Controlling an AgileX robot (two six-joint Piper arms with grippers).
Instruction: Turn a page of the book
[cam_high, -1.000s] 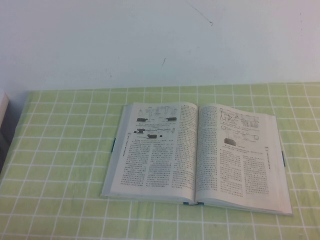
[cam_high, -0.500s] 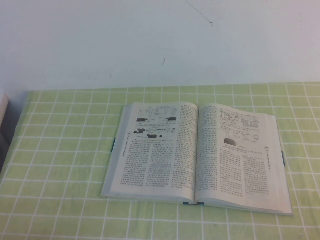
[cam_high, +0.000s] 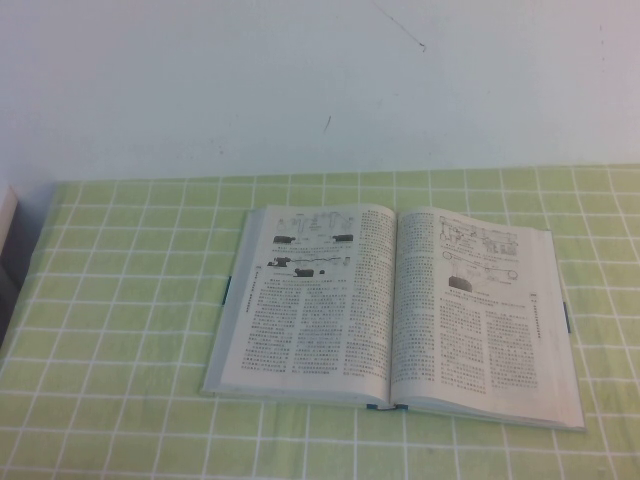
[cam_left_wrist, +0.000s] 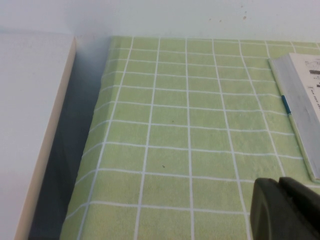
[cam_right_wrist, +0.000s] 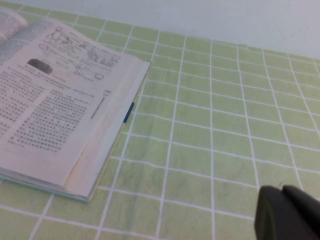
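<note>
High view: the book (cam_high: 395, 310) lies open and flat on the green checked tablecloth (cam_high: 120, 300), spine running near to far, about mid-table and a little right of centre. The page (cam_high: 310, 300) I take to be the task's leaf is the left one, text under small dark pictures, lying flat. The right leaf (cam_high: 480, 310) carries line drawings at its far end. Neither of my arms shows here; both sit back off the table's near edge, I judge because no reach has begun.

Left wrist view: my left gripper (cam_left_wrist: 287, 210) hangs above bare cloth to the left of the book, only a dark finger tip in view. I cannot tell how wide it stands; nothing shows held. The book's left edge (cam_left_wrist: 300, 110) with its blue cover strip lies well apart. A pale board (cam_left_wrist: 30, 125) stands off the table's left side.

Right wrist view: my right gripper (cam_right_wrist: 287, 215) hangs over cloth right of the book, clear of it. Opening cannot be told; nothing shows in its grasp. The right leaf's outer edge lies flush on the stack, so lifting it would call for a low, shallow approach.
</note>
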